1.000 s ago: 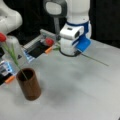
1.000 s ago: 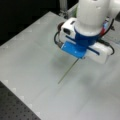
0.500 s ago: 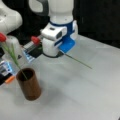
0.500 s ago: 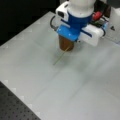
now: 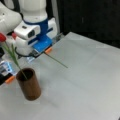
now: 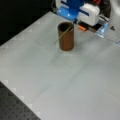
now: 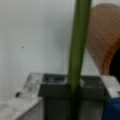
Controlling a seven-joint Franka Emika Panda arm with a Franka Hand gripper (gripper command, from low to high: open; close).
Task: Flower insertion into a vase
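the white-and-blue gripper (image 5: 37, 51) clenched a thin green flower stem (image 5: 57, 60), carried level beside the matte dark-brown cylindrical vase (image 5: 29, 84), probably for tipping into its mouth

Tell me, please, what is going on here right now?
The gripper is shut on a thin green stem, holding it near the brown vase on the grey table. In the wrist view the stem stands clamped in the jaws, with the vase close beside it. This stem is outside the vase. A red flower already stands in the vase.
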